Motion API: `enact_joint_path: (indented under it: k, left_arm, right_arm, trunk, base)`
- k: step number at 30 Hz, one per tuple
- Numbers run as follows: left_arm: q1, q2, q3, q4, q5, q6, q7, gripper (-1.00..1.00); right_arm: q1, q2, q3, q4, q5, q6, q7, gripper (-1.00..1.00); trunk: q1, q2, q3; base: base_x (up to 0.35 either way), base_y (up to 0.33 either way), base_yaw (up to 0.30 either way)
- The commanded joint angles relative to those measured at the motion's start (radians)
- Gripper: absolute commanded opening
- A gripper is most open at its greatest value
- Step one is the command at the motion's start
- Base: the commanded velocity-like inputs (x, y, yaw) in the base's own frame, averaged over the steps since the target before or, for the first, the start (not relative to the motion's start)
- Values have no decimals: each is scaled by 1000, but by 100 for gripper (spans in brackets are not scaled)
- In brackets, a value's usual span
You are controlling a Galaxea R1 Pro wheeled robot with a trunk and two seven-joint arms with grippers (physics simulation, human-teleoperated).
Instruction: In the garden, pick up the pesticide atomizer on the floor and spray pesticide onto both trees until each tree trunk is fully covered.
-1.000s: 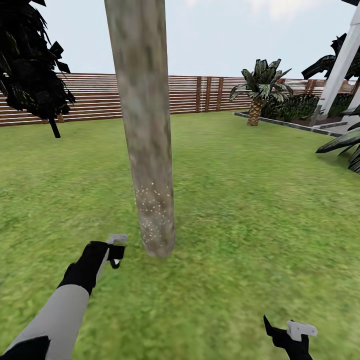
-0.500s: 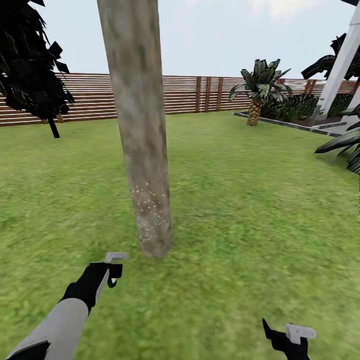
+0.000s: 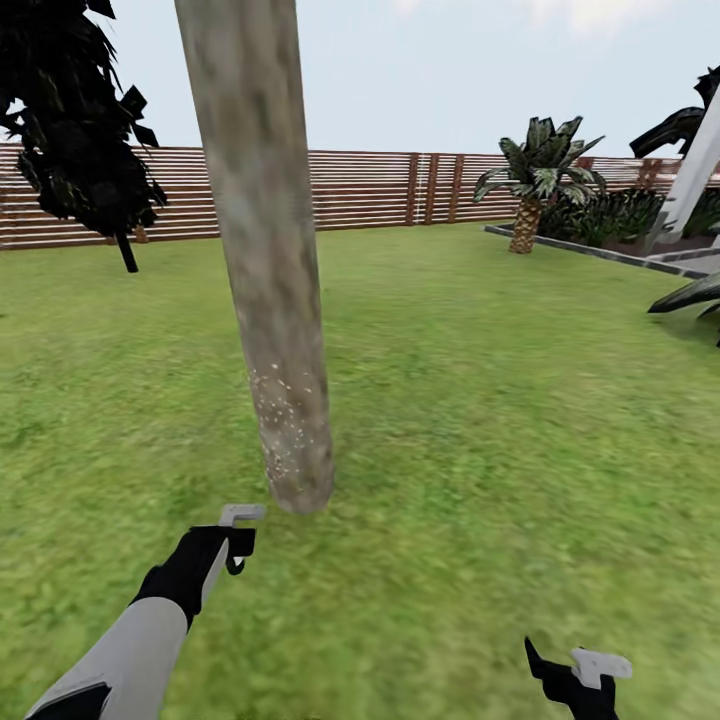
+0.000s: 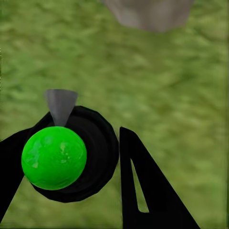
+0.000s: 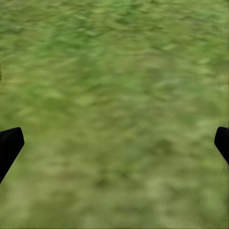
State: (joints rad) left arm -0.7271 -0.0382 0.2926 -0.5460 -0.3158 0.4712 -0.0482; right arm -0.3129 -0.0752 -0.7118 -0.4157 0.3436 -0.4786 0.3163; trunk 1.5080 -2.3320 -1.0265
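The left hand (image 3: 232,541), lowered and pulled back from the one tree trunk (image 3: 268,300), grips one pesticide atomizer (image 4: 67,152); the right hand (image 3: 580,668) is spread.

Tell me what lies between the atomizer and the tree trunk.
Only bare grass, seen in the head view, between the pesticide atomizer in the left gripper and the tree trunk.

Green grass floor (image 3: 480,420) stretches back to the wooden fence (image 3: 370,188); the pale mottled tree trunk (image 3: 268,300) rises straight from it.
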Motion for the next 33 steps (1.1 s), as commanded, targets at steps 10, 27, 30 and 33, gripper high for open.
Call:
enact_joint_path:
  k: [10, 27, 30, 33]
  left_arm:
    - [0, 0, -1, 0, 0, 0, -1, -100]
    - [0, 1, 0, 0, 0, 0, -1, -100]
    - [0, 1, 0, 0, -1, 0, 0, -100]
    - [0, 1, 0, 0, -2, 0, 0, -100]
  right_arm:
    - [0, 0, 0, 0, 0, 0, 0, 100]
    - [0, 0, 0, 0, 0, 0, 0, 100]
    - [0, 0, 0, 0, 0, 0, 0, 100]
    - [0, 0, 0, 0, 0, 0, 0, 100]
  trunk:
    - [0, 0, 0]
    - [0, 0, 0]
    - [0, 0, 0]
    - [0, 0, 0]
  base:
    - [0, -272, 216]
    - [0, -272, 57]
    - [0, -272, 271]
    - [0, -272, 277]
